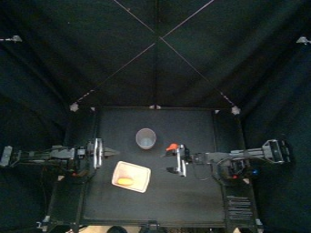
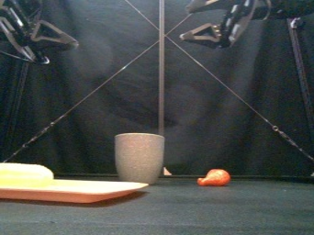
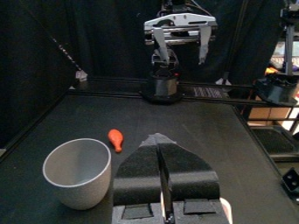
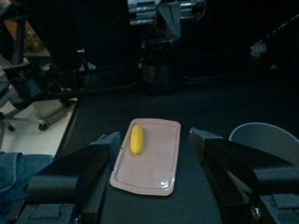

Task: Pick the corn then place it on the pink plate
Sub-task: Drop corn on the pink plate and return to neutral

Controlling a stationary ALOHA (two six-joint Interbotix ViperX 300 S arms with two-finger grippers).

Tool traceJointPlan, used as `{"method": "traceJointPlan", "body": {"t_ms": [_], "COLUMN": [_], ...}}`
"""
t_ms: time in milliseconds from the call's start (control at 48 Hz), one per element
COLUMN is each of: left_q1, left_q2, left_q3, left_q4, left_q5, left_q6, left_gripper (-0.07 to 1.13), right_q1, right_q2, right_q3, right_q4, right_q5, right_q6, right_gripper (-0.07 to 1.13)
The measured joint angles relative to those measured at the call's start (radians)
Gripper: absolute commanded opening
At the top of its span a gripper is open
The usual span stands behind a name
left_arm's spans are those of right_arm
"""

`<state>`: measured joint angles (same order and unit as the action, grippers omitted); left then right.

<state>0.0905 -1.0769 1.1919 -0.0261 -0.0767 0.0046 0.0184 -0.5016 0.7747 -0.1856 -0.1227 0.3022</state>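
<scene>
There's the corn (image 4: 136,138), lying on the pink tray (image 4: 158,171); the right pincer (image 4: 158,142) hangs high off the tray's right side, jaws spread wide, empty, well clear of the corn. The left pincer (image 3: 163,153) hangs off the tray's left, jaws pressed together.

Grey cup (image 2: 140,156), red toy (image 2: 216,177) beside

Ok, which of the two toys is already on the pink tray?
The yellow corn: it lies on the pink tray. The small red toy sits on the bare table, near the grey speckled cup.
</scene>
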Motion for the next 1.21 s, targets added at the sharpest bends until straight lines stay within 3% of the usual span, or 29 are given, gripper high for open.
{"method": "traceJointPlan", "body": {"t_ms": [396, 1208], "left_q1": [0.003, 0.032], "left_q2": [-0.005, -0.005], "left_q3": [0.000, 0.000], "left_q4": [0.009, -0.018], "left_q5": [0.000, -0.005], "left_q6": [0.000, -0.003], "left_gripper": [-0.02, -0.02], "right_q1": [-0.002, 0.020], "right_q2": [-0.419, -0.460], "right_q3": [0.225, 0.295], "right_q4": [0.000, -0.041], "right_q5": [-0.017, -0.017], "right_q6": [0.000, 0.002], "right_gripper": [0.97, 0.97]}}
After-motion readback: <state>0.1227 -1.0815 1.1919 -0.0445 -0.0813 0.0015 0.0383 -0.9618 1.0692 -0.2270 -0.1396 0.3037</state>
